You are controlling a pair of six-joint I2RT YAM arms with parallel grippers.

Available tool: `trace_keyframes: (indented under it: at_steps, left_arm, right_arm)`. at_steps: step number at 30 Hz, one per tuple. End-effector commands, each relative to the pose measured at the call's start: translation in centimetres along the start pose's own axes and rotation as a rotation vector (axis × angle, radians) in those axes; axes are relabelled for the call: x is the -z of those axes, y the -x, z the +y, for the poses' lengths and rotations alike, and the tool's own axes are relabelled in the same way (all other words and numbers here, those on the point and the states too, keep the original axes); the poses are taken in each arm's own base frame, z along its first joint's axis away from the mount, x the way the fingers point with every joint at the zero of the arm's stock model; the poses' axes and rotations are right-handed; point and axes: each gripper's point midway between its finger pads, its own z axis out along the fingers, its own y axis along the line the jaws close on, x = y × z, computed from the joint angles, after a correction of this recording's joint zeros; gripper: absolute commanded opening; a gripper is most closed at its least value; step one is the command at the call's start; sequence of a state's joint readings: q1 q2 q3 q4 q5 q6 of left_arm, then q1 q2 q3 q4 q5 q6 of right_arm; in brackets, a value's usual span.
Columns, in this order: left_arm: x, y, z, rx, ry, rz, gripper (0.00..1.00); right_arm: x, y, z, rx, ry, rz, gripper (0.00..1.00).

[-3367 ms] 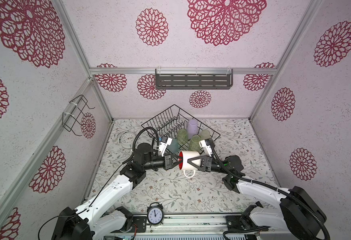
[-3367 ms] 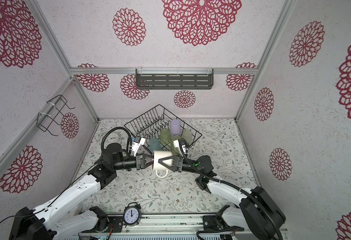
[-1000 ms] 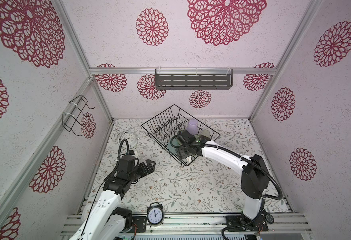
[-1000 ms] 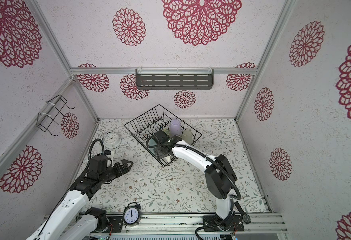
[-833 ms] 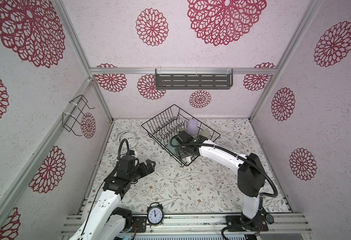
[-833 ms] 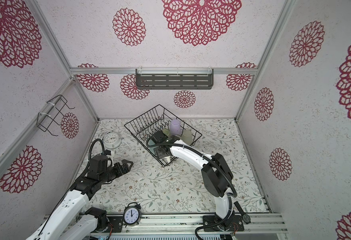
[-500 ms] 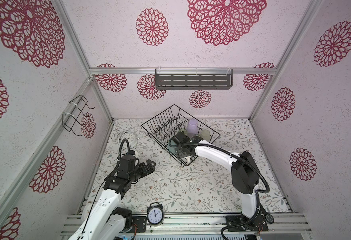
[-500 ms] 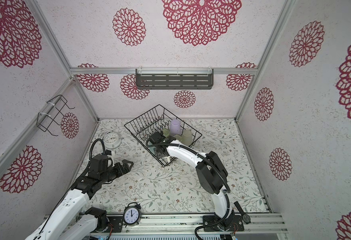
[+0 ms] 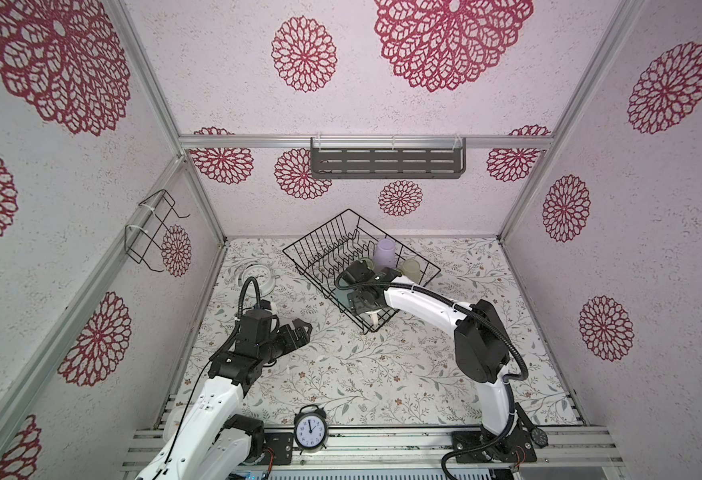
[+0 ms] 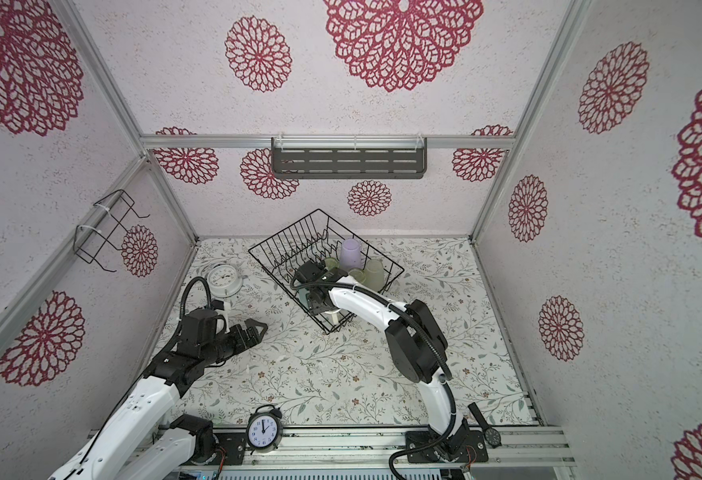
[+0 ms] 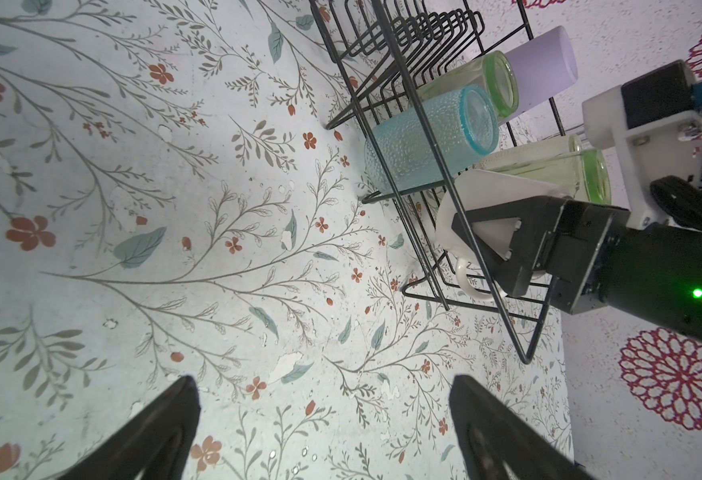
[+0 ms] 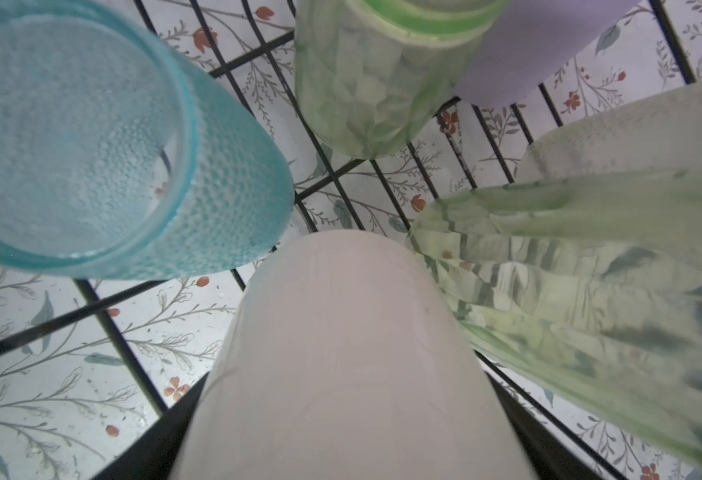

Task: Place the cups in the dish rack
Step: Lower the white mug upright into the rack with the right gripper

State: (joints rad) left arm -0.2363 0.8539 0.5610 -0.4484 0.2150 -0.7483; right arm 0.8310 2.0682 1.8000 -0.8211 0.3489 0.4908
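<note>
Reaching right into the dish rack (image 9: 323,249), the right gripper (image 11: 493,243) has its black fingers pressed on either side of the white mug (image 12: 341,332), gripping it. The mug sits low in the rack's corner nearest the arms' bases. It's plain glossy white on the outside, its curved handle (image 11: 468,286) pointing sideways toward the rack's near corner. I can't tell whether it is touching the bottom wires.

What a crowd around it! Hard beside the mug inside the rack stands the light-blue tumbler (image 11: 416,153), see-through and pebbled all over. On the mug's other side is a green tumbler (image 11: 549,166), translucent with faceted sides. Deeper in the rack there's a second green tumbler (image 11: 465,87), the opaque lilac tumbler (image 9: 384,253) with its closed end up, and, by the rack's right-hand wall, the pale yellowish tumbler (image 9: 411,268). All five stand on end, packed together in the half of the rack without the upright tines.

Over on the other side, the left gripper (image 10: 258,328) hovers well clear of the rack, above the flowered table (image 9: 341,374), fingers spread wide with nothing between them.
</note>
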Motion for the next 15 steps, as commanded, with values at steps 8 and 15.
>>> trace_keyframes:
  at_steps: [8,15]
  left_arm:
    - [-0.2,0.4,0.0,-0.013,-0.015,-0.024,0.98]
    - [0.0,0.5,-0.3,-0.024,-0.024,-0.022,0.98]
  right_arm:
    - [1.9,-0.5,-0.1,-0.128,0.075,0.139,0.8]
    - [1.0,-0.7,-0.2,-0.147,0.065,0.172,0.82]
